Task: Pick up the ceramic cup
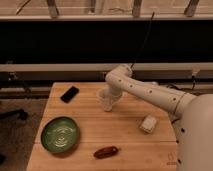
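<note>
The ceramic cup (105, 100) is small, plain and white, and stands on the wooden table (125, 130) near its back middle. My gripper (112, 96) reaches down from the white arm (150, 92), which comes in from the right. It sits right at the cup's rim and right side, partly covering the cup. I cannot tell whether the cup rests on the table or is lifted slightly.
A green bowl (60, 134) sits at the front left. A black phone (69, 93) lies at the back left. A dark red-brown oblong object (106, 151) lies near the front edge. A white rectangular block (148, 124) lies at the right. Dark rails run behind the table.
</note>
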### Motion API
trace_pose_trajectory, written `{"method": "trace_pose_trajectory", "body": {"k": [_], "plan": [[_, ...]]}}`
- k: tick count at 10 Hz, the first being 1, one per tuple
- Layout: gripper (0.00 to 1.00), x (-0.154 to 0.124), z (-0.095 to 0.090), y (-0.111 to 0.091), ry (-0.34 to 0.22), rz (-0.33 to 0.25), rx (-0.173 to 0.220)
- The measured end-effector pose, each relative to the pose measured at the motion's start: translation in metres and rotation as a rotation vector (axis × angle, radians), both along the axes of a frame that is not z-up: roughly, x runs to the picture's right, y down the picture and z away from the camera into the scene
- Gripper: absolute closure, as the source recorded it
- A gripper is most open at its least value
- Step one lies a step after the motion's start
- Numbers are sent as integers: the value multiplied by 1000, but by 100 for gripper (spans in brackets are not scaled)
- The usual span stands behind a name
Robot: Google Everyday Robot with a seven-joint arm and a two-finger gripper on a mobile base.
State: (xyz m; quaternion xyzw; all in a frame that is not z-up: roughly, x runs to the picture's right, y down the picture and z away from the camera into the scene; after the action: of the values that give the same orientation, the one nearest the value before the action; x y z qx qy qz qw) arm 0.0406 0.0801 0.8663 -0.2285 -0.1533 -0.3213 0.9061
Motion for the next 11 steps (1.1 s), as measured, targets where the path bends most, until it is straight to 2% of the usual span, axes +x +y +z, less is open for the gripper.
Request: {"method": "trace_pose_trajectory", "body": {"k": [2, 11], "plan": [[99, 0, -1, 0, -3, -2, 1], [100, -2, -17, -12, -21, -28, 11]]}}
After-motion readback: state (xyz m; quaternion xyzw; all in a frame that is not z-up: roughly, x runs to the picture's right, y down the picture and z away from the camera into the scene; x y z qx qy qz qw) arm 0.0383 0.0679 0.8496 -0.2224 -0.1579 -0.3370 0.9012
